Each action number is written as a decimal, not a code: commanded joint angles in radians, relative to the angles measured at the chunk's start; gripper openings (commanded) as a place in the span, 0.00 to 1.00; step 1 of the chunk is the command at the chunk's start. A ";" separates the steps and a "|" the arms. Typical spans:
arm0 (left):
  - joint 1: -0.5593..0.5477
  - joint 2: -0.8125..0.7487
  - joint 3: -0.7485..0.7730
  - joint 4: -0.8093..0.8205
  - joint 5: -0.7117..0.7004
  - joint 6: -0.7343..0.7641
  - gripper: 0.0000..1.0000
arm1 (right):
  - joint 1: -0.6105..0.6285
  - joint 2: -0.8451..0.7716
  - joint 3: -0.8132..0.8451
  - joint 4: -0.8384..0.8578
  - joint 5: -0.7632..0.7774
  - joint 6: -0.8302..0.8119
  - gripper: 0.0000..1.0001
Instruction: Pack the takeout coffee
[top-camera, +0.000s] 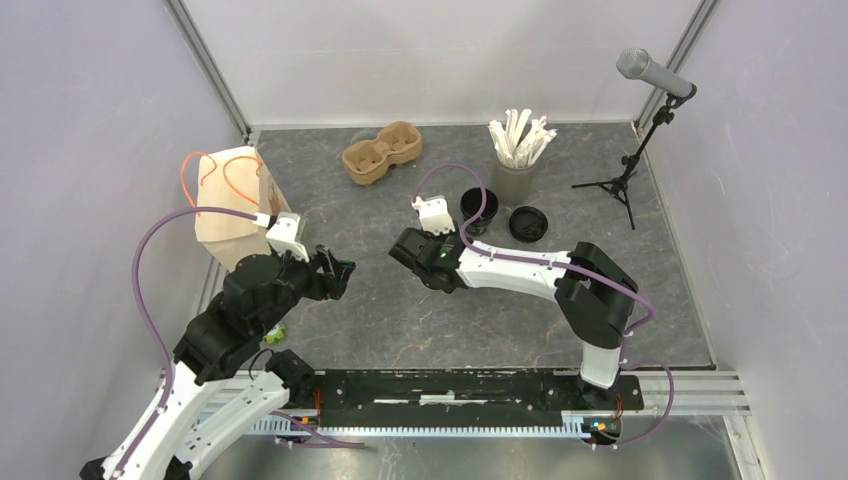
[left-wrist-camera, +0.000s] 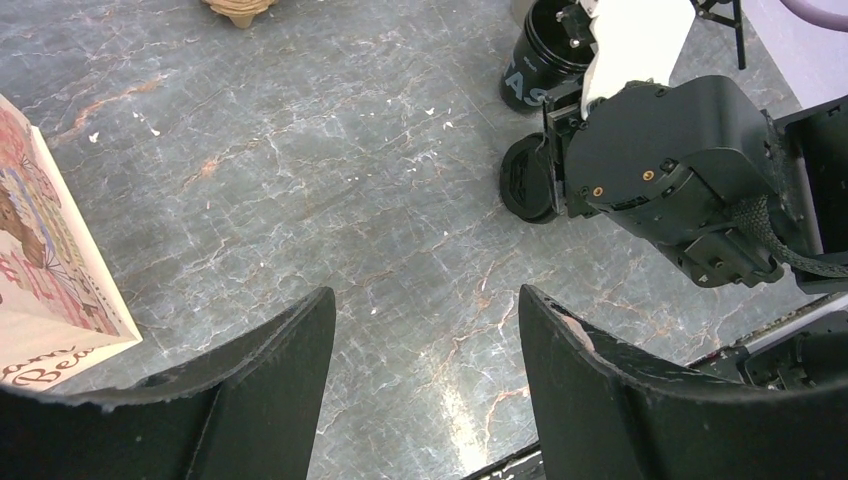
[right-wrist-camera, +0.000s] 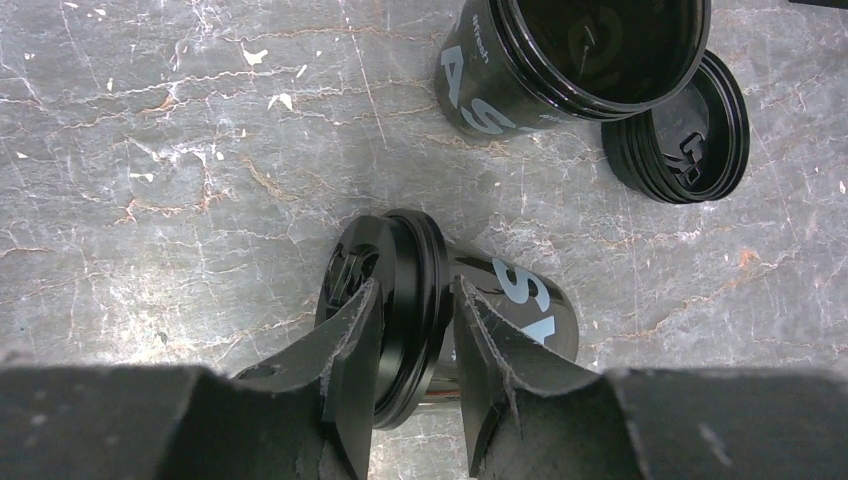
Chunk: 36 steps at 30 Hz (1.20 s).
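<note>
Coffee sideways within right claw

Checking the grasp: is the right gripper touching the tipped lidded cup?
Cannot tell. In the right wrist view the right gripper closely straddles the tipped takeout coffee, but neither contact nor a gap shows plainly.

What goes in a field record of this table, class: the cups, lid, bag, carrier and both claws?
Lidded cup: lying on its side
Right claw: fingers astride its lid rim, apparently gripping
Open cup: upright, lidless
Loose lid: beside the open cup
Left claw: open, empty
Paper bag: standing at the left
Carrier: empty, at the back
</note>
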 joint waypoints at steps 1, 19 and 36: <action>-0.001 -0.003 -0.002 0.018 -0.029 0.046 0.74 | 0.003 -0.048 -0.017 -0.006 0.013 -0.001 0.37; -0.001 0.003 -0.004 0.015 -0.074 0.040 0.73 | -0.047 -0.406 -0.357 0.343 -0.217 -0.109 0.27; -0.002 0.029 -0.006 0.011 -0.083 0.040 0.73 | -0.593 -0.958 -0.911 0.739 -0.946 -0.022 0.25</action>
